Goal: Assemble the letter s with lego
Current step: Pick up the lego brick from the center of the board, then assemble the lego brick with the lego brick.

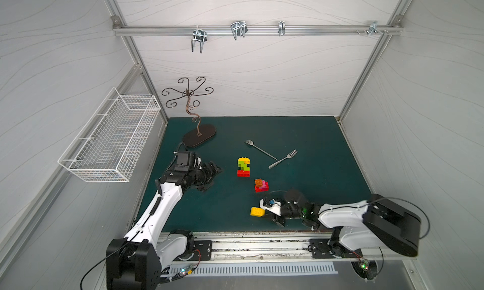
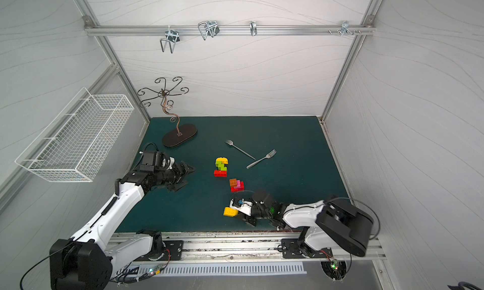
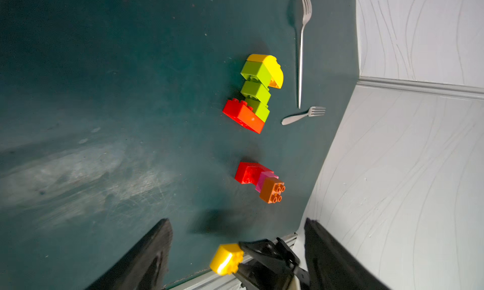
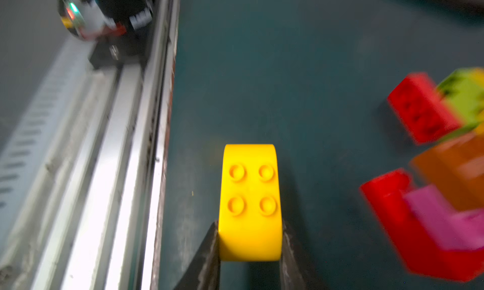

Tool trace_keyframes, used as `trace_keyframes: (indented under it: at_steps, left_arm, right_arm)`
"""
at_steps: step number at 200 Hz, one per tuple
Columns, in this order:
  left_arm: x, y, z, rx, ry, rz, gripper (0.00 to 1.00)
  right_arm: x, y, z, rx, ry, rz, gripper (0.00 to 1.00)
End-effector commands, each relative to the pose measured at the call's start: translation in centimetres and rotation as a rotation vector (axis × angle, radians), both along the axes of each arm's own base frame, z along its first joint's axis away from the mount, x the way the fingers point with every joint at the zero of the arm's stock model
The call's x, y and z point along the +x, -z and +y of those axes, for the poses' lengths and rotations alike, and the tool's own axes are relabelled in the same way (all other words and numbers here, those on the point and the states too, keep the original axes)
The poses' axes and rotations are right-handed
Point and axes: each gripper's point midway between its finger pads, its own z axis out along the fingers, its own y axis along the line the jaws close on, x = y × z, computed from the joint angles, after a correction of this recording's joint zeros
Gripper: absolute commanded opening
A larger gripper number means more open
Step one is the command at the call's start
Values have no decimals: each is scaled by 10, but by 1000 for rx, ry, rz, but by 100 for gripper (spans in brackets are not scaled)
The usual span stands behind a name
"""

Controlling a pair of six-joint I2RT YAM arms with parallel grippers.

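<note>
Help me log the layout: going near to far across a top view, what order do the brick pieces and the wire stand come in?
yellow brick → red, pink and orange stack → yellow, green and red stack → wire stand

A slim fork (image 1: 260,150) and a broader fork (image 1: 283,159) are lying on the teal mat (image 1: 314,144), handle ends nearly meeting. A scrolled wire stand (image 1: 199,135) is standing far-left. 1 white wire basket (image 1: 112,139) is hanging on the wall.
</note>
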Motion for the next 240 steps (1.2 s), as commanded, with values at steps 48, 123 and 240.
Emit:
trace_keyframes:
  at_steps: [48, 123, 240]
  left_arm:
    - [24, -19, -100, -367, 192, -187, 96]
    - [17, -3, -139, -495, 219, -195, 99]
    - [-4, 28, -152, -500, 244, -145, 99]
  right_arm:
    - [76, -107, -42, 16, -48, -159, 7]
    - [114, -75, -48, -4, -177, -62, 6]
    - [119, -31, -35, -75, -240, 79, 7]
